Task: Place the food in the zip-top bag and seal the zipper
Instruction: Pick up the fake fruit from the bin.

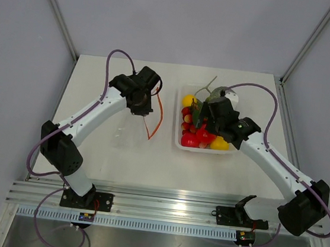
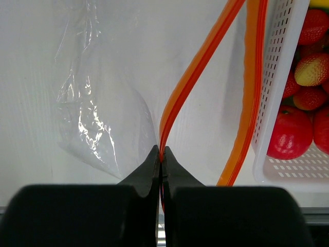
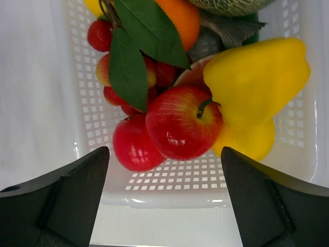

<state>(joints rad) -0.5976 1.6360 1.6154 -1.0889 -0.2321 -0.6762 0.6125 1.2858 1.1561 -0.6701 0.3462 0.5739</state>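
Orange zipper (image 2: 195, 77) clamped in the left gripper (image 2: 161, 154) — right gripper (image 3: 164, 152) spread wide over a red apple (image 3: 182, 121) in the tray (image 3: 169, 180).

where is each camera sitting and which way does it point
Top external: above, behind the bases, looking down at the table; left arm and right arm show.
Left wrist: looks past the shut left end effector pinching the zipper of the zip-top bag.
Right wrist: looks past the open right end effector at the food.
All three share the white tray.
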